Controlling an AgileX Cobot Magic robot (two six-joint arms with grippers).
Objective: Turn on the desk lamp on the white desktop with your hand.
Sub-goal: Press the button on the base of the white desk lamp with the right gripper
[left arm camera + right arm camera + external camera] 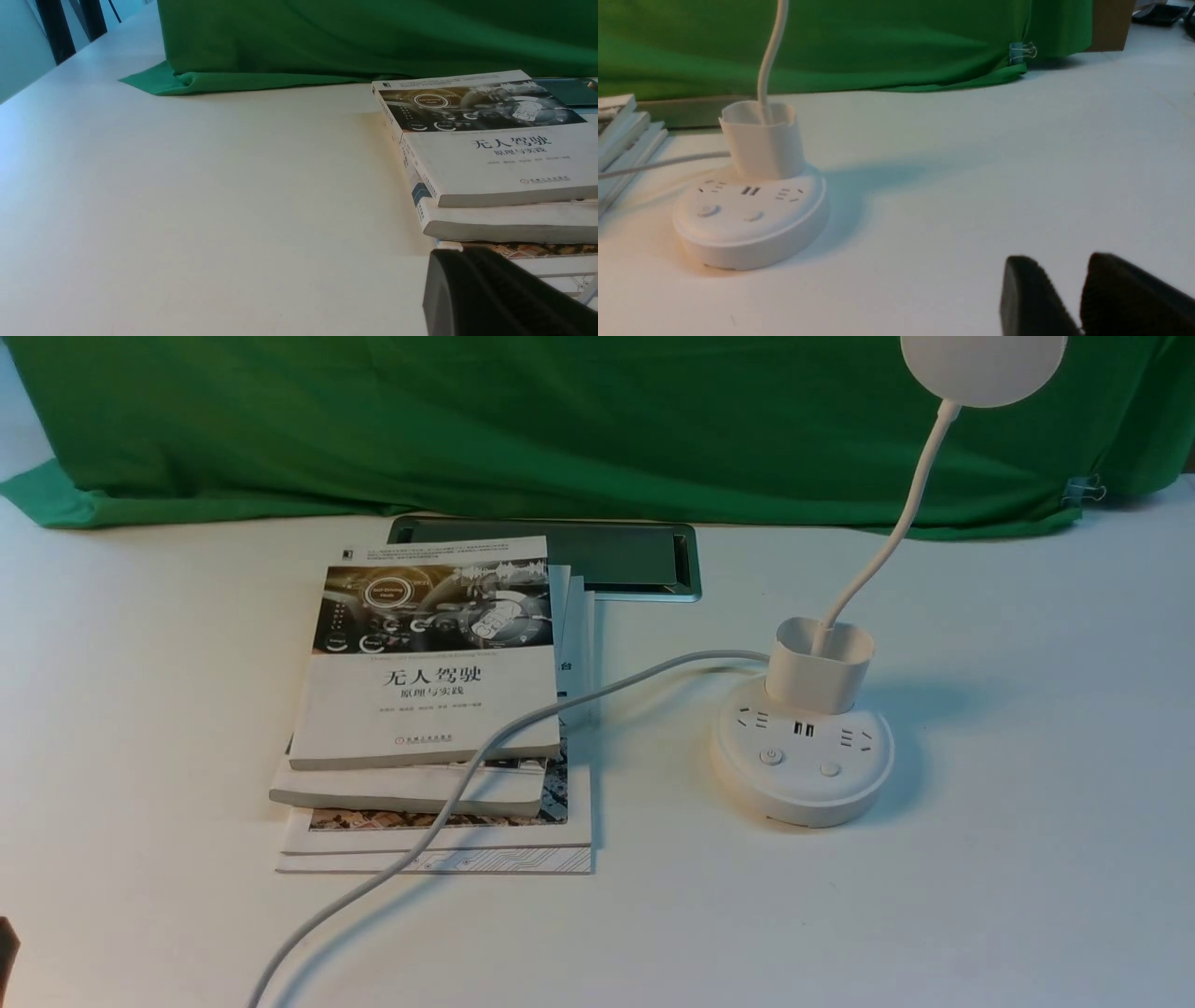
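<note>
The desk lamp (801,765) stands on the white desktop (1027,859) right of centre. Its disc head (982,364) reaches the top edge on a thin neck that rises from the cup holder. Two round buttons (771,756) sit on the front of the puck base. In the right wrist view the lamp (749,219) lies well away from my right gripper (1064,263), which is slightly open with nothing between its fingers. My left gripper (462,254) is shut, well above the desktop (210,210) beside the books. Neither hand touches the lamp.
A stack of books (429,709) lies left of the lamp, and the lamp's white cable (485,756) runs across it to the front edge. A grey inset panel (616,560) sits behind the books. Green cloth (560,420) closes off the back, with a clip (1083,490) at right.
</note>
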